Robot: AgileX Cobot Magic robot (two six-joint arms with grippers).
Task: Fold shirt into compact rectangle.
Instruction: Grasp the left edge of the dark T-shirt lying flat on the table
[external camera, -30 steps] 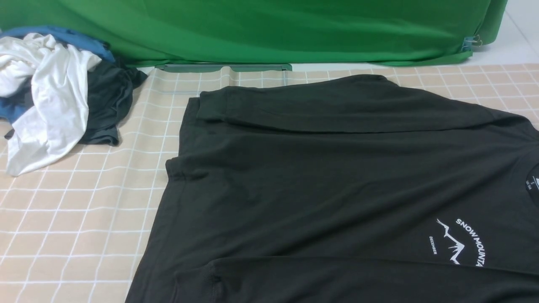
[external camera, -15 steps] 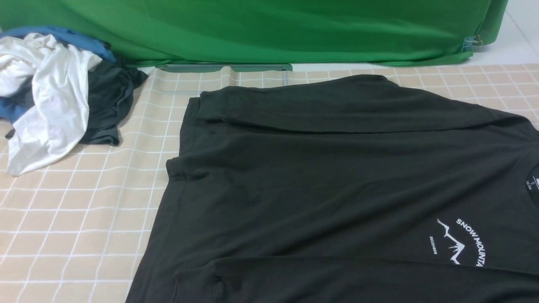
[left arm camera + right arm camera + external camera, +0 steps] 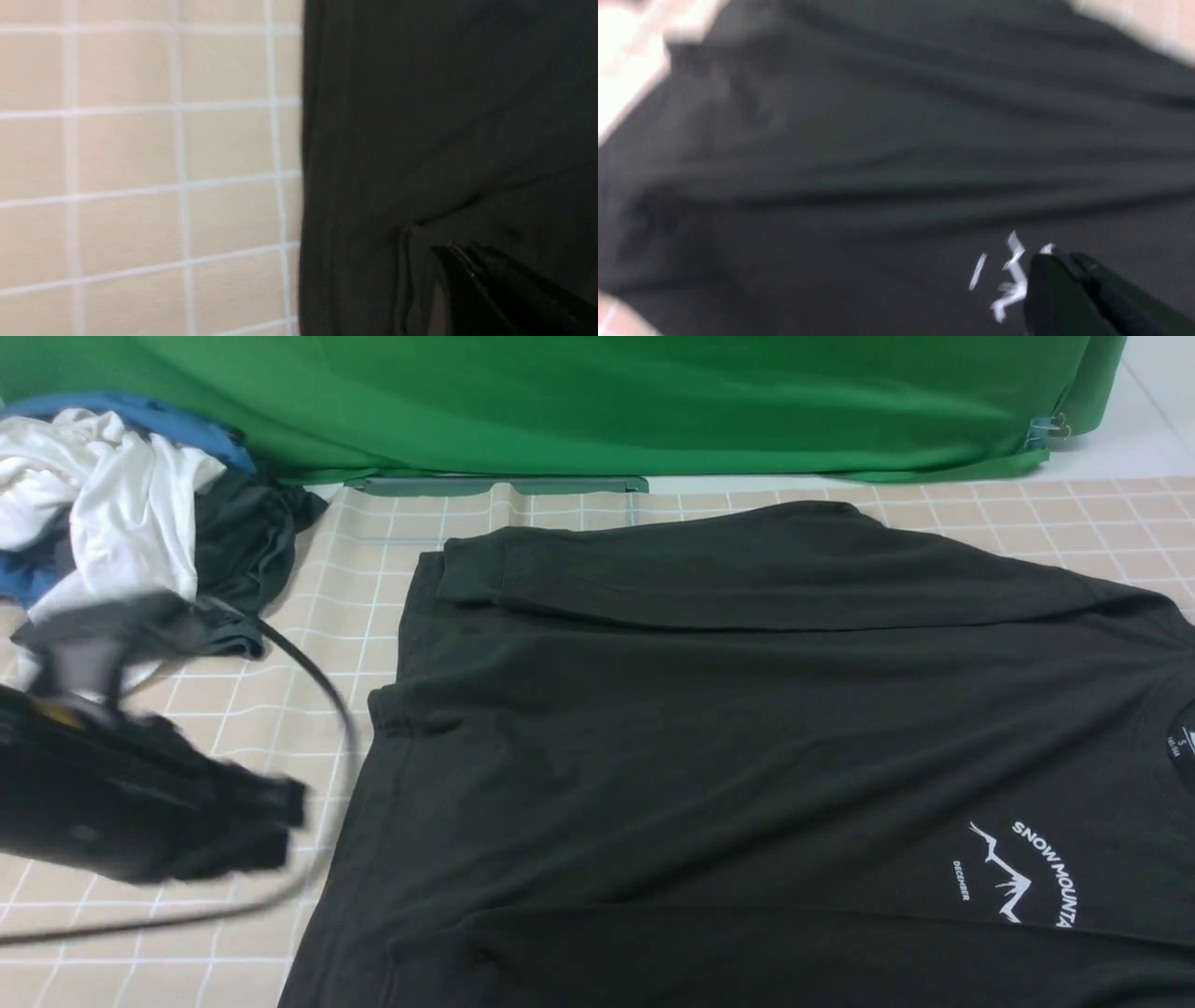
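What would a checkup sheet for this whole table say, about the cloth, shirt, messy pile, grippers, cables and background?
Surface: beige checked cloth, slightly rippled.
Job's things: black shirt lies spread out, white print facing up; not yet a compact rectangle.
Clutter: clothes pile of white, blue and dark grey, far left.
Grippers: left gripper shut, blurred, near the shirt's left edge; right gripper shut, above the shirt by the print.
Cables: black cable loops over the cloth.
Surroundings: green backdrop behind.
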